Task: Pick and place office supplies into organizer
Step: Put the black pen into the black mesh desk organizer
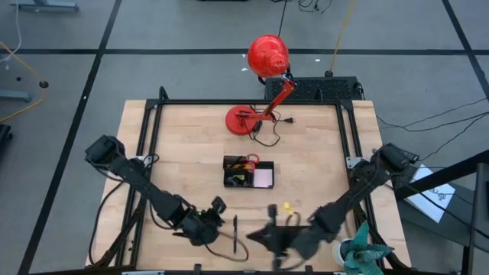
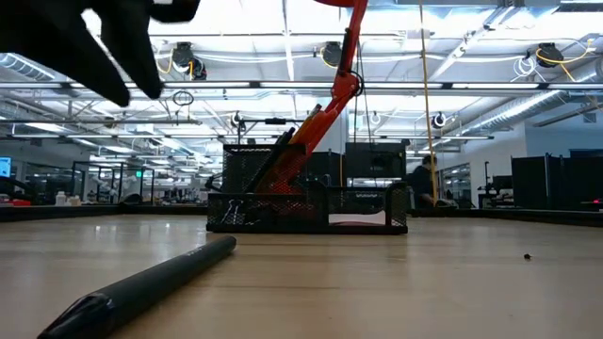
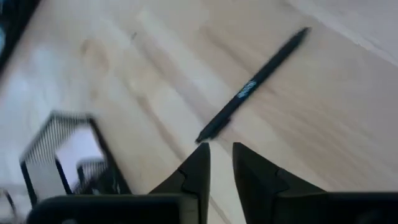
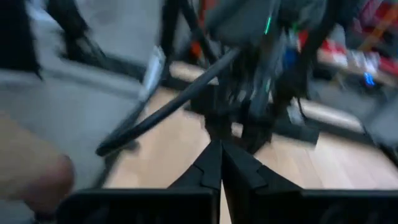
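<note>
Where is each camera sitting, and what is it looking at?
High view: above the table, looking straight down; both arms show, plus the organizer and red lamp.
Low view: at table height, looking level across a black pen to the organizer; a dark arm part shows at top.
Left wrist view: on the left arm, looking past the left gripper at the pen.
Right wrist view: on the right arm; right gripper jaws shut.
Shared: high, low and left wrist views all show the pen.

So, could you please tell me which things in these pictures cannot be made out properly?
- Organizer contents: too small from the high view; mesh walls screen them in the low view.
- Right gripper: its wrist view is motion-blurred; whether the shut tips pinch anything is unclear.
- Pen: its near tip is cut off by the low view's bottom edge.
- Lamp: its head is cropped in the low view.
</note>
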Tool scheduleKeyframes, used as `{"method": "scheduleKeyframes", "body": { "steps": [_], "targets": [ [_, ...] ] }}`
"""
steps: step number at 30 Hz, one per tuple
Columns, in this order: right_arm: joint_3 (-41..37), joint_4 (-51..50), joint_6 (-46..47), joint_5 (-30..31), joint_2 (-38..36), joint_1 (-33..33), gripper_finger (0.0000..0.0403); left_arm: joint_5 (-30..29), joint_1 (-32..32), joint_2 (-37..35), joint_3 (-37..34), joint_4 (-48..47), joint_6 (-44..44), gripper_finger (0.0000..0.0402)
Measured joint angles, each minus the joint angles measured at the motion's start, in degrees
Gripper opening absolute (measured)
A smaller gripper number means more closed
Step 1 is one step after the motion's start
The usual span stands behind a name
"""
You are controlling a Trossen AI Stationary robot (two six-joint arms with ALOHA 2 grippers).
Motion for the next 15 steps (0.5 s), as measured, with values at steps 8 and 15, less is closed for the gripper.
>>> {"method": "scheduleKeyframes", "body": {
  "steps": [8,15],
  "targets": [
    [-28.66,27.20,-1.88,-10.13,-17.77,-3.70,0.0001,1.53,-0.76,0.88,0.56,4.52,9.87,0.0108],
    [-46.15,41.11,-0.61,-13.11,-28.47,-6.70,0.0000,0.30,-0.76,0.86,0.56,7.00,9.55,0.0106]
  ]
}}
